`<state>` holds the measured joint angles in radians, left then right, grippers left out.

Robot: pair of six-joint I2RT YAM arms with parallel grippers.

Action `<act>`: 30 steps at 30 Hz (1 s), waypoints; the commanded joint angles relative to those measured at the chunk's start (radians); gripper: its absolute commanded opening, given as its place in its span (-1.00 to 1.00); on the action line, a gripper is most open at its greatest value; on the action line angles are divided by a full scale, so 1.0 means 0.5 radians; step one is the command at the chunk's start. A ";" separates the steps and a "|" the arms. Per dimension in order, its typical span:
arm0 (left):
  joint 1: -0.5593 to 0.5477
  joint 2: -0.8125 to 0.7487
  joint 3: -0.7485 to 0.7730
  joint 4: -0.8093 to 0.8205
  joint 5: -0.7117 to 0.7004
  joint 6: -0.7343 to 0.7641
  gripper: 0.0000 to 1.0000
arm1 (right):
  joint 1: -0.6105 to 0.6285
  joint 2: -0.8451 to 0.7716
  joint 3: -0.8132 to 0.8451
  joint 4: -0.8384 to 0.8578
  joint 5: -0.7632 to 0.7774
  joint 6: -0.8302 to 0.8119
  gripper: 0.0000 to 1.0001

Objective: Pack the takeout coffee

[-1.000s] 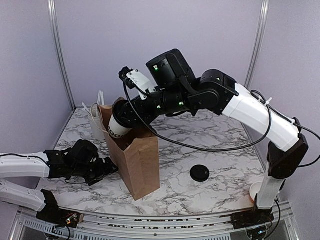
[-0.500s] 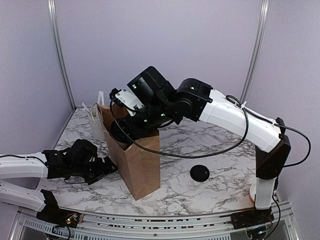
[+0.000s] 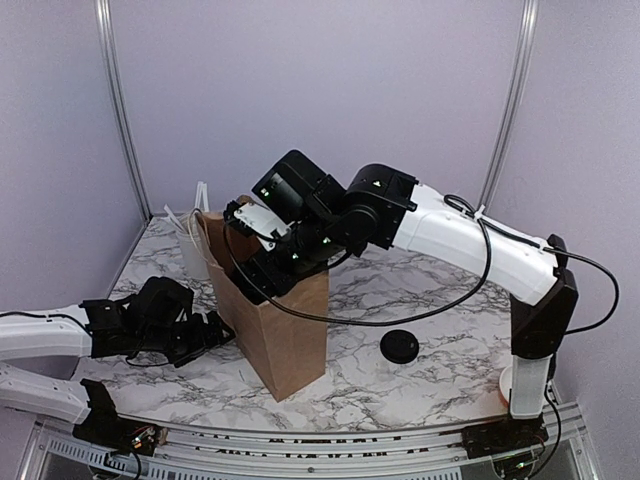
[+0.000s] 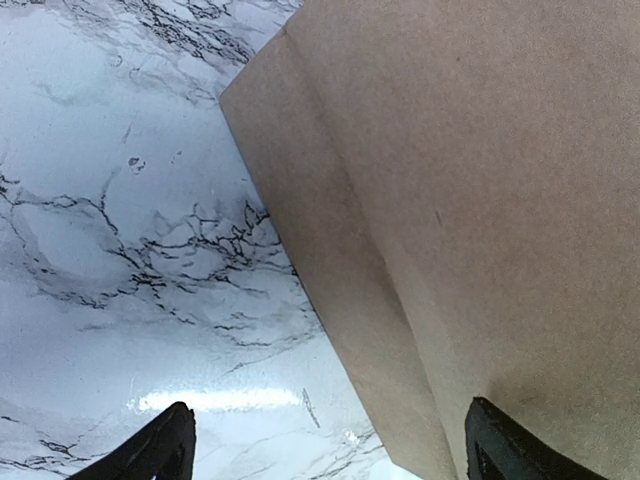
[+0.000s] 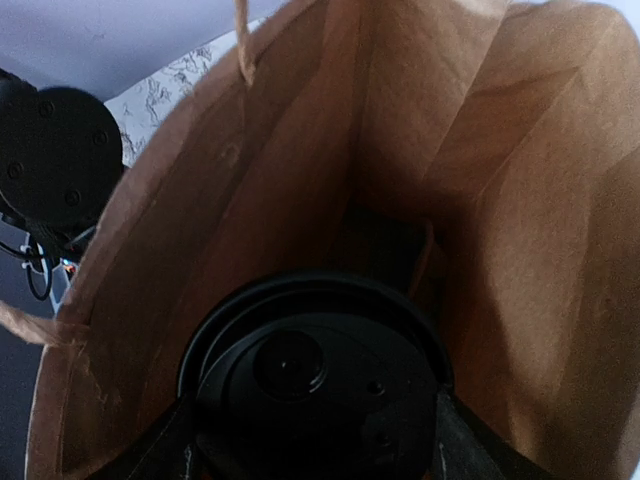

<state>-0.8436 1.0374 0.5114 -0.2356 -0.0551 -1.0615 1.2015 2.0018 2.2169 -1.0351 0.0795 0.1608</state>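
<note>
The takeout coffee shows only as its round black lid (image 5: 315, 375), deep inside the brown paper bag (image 5: 490, 200). My right gripper (image 5: 315, 448) is shut on it, a dark finger on each side of the lid. From above, that gripper reaches down into the mouth of the upright bag (image 3: 290, 325) and the cup is hidden. My left gripper (image 3: 213, 331) is open low beside the bag's left side. Its fingertips (image 4: 168, 440) stand wide apart, with the bag's bottom corner (image 4: 400, 400) in front of them, unpinched.
A loose black lid (image 3: 399, 346) lies on the marble table (image 3: 430, 290) right of the bag. White items (image 3: 190, 238) stand behind the bag at the back left. Purple walls close off the back and sides.
My right arm has come down, carrying the cup from the bag's rim into the bag. The bag now stands straighter. The left arm has stayed put.
</note>
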 commanded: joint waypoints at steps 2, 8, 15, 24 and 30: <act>-0.003 -0.038 0.073 -0.068 -0.039 0.046 0.89 | -0.004 -0.125 -0.120 -0.171 -0.094 0.023 0.40; -0.003 -0.040 0.108 -0.101 -0.047 0.055 0.89 | -0.004 -0.288 -0.218 -0.331 -0.129 0.035 0.40; -0.003 -0.017 0.153 -0.120 -0.049 0.073 0.89 | -0.001 -0.383 -0.286 -0.536 -0.156 0.025 0.40; -0.003 -0.022 0.149 -0.122 -0.058 0.072 0.89 | -0.057 -0.276 -0.181 -0.516 -0.109 0.057 0.41; 0.000 -0.039 0.160 -0.142 -0.078 0.111 0.90 | -0.103 -0.213 -0.039 -0.489 -0.125 0.111 0.41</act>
<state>-0.8436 1.0370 0.5610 -0.2680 -0.0723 -1.0309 1.1679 1.8732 2.1239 -1.2896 0.0109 0.1898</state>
